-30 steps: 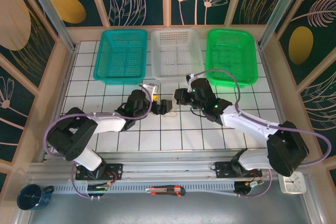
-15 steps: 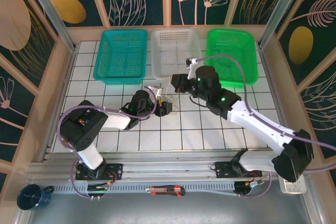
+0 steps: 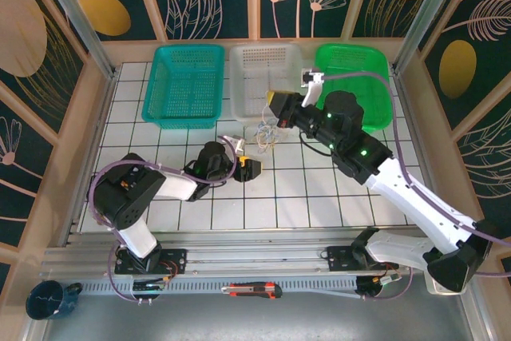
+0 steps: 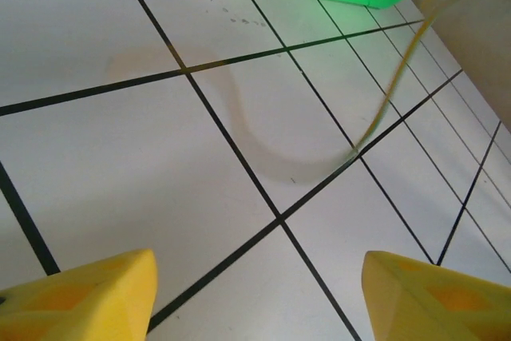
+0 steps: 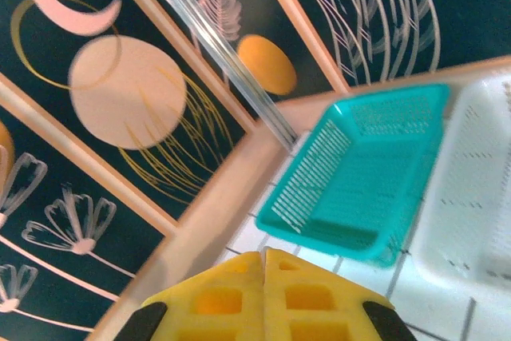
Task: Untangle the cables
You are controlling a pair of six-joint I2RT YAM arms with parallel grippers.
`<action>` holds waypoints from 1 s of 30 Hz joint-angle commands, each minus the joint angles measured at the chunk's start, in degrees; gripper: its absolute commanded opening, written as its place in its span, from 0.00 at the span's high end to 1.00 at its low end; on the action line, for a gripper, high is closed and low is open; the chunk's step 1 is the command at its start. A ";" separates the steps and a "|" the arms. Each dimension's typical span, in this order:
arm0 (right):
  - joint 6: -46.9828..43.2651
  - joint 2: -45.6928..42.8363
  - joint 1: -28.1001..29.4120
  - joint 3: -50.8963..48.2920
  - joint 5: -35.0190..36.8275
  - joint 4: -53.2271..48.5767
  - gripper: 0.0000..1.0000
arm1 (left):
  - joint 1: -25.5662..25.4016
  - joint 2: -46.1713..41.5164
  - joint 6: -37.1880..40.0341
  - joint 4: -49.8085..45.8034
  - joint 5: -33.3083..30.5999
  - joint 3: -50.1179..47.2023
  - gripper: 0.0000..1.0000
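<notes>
In the top view the cables [image 3: 263,129] hang as a small tangle of thin whitish and olive strands, just in front of the white basket. My right gripper [image 3: 275,104] is raised above them and shut on the cables at their top. In the right wrist view its yellow fingers [image 5: 263,265] meet with no gap, and the strands themselves are hidden there. My left gripper [image 3: 249,169] lies low over the tiles, below and left of the tangle. It is open [image 4: 255,301], with bare floor between its fingers. One olive strand [image 4: 391,93] slants down to the floor ahead of it.
Along the back stand three baskets: a teal one [image 3: 185,47], a white one [image 3: 266,47] and a green one [image 3: 351,47]. A box cutter [image 3: 251,289], a dark mug [image 3: 48,299] and a small clock [image 3: 447,277] lie off the table's near edge.
My right gripper has risen and moved back towards the white basket, lifting the cables off the tiles. The left gripper stays low and open.
</notes>
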 commanded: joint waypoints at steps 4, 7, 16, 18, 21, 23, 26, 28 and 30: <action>-1.30 -1.99 -0.85 -9.01 3.48 0.43 1.00 | -0.27 -6.98 -0.77 0.48 0.01 -3.37 0.18; -1.56 -1.92 -1.15 -12.57 3.31 0.81 1.00 | -0.32 -9.87 -1.04 -0.08 -0.67 -5.25 0.13; -4.27 -1.54 -1.86 -14.65 0.04 -0.12 1.00 | -0.23 -19.03 -1.04 -2.83 -2.12 -7.85 0.06; -4.94 -1.43 -2.16 -14.32 -1.01 -0.72 1.00 | -0.26 -21.19 -0.38 -2.75 -2.30 -7.37 0.05; -5.65 -1.66 -3.24 -13.83 -4.33 -0.86 1.00 | -0.25 -24.06 1.78 -2.11 -2.03 -6.01 0.04; -6.40 -1.67 -4.26 -13.43 -7.32 -1.17 1.00 | -0.21 -25.30 4.20 -1.12 -1.28 -5.03 0.03; -7.22 -1.66 -5.57 -12.57 -11.06 -1.80 1.00 | -0.33 -26.03 8.52 0.48 0.86 -3.47 0.04; -7.48 -1.62 -6.18 -12.06 -12.14 -2.32 1.00 | -0.29 -26.32 11.39 0.81 1.86 -2.50 0.04; -7.76 -1.56 -6.44 -11.74 -12.43 -2.82 1.00 | -0.26 -27.18 14.43 0.95 1.53 -2.05 0.03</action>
